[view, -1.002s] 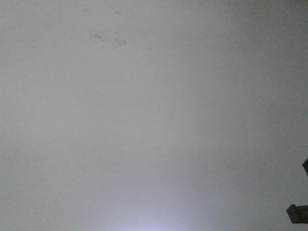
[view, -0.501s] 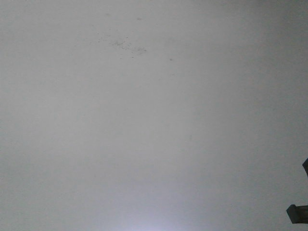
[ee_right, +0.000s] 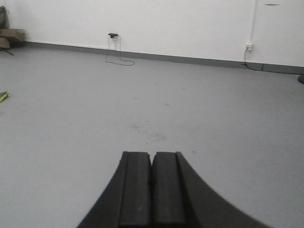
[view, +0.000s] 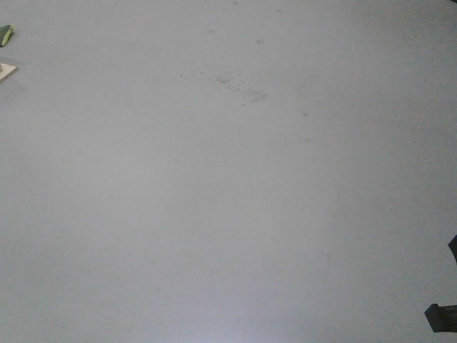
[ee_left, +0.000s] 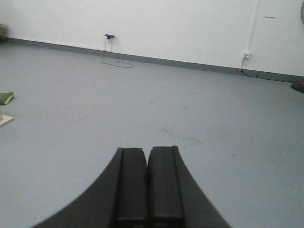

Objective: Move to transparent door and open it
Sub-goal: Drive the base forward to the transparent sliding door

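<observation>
Specks [view: 228,82] on the floor [view: 214,214] had slid right and down in the front view, and a green scrap [view: 6,34] had entered at left: likely a turn under way. The transparent door showed nowhere. Left end effector [ee_left: 147,159] and right end effector [ee_right: 152,161] were pressed closed, empty. Open floor ran to the wall [ee_left: 166,23].

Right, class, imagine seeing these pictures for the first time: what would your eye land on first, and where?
Most striking are the shut black fingers of the left gripper and right gripper, at the bottom centre of each wrist view. Beyond them a wide grey floor with a patch of small dark specks runs to a white wall. A small green object lies at the floor's far left edge.
</observation>
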